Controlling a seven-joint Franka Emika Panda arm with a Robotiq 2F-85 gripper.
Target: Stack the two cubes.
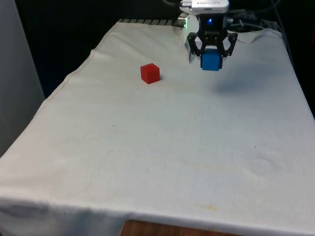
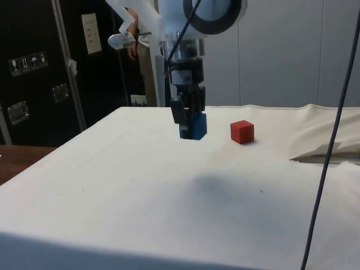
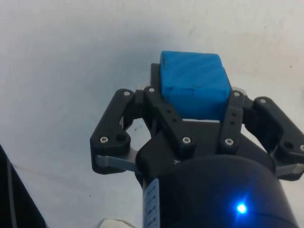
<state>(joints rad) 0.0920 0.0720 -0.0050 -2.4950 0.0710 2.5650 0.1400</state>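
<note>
The fingers (image 1: 225, 49) cover the blue cube's (image 1: 211, 60) sides. A person (image 2: 144, 53) stands behind the arm — mostly hidden.

Even, bright overhead light falls on the surface (image 1: 162, 147), whose white cloth reads slightly warm in the front view and cooler grey in the side view. A soft, blurred shadow lies on the cloth under the raised gripper (image 1: 212, 60), toward the far edge at the front view's right. The red cube (image 1: 150, 73) casts 1 short, faint shadow at its base. No harsh glare. The background past the far edge is black.
</note>
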